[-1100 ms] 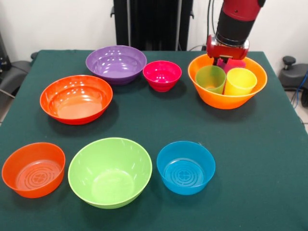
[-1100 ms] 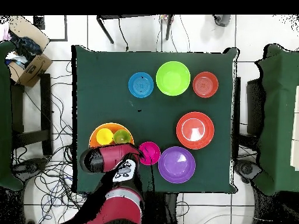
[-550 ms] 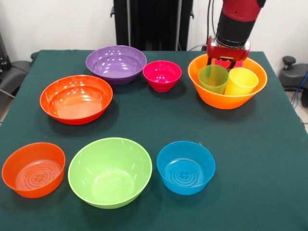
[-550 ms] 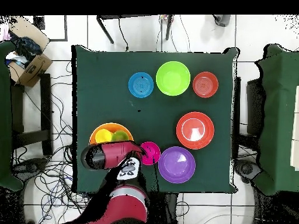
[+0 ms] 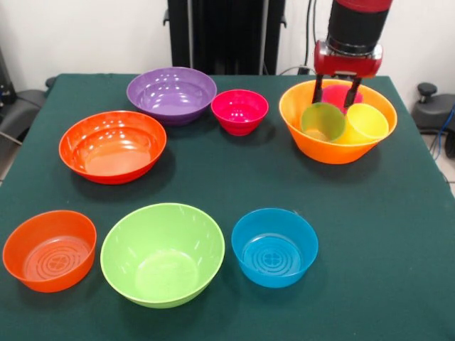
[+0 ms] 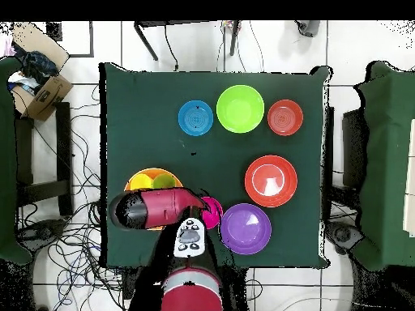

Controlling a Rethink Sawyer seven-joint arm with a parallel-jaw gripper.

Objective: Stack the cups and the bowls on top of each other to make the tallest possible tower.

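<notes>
While the gripper (image 5: 334,91) hangs above the big orange bowl (image 5: 313,145), we see its two dark fingers (image 5: 318,90) spread and empty. Behind them lies a pinkish piece (probably the third cup, though we cannot tell). Green cup (image 5: 323,121) and yellow cup (image 5: 367,122) lean tilted in the bowl, just below and nearer the camera; other bowls stand apart, unstacked
</notes>
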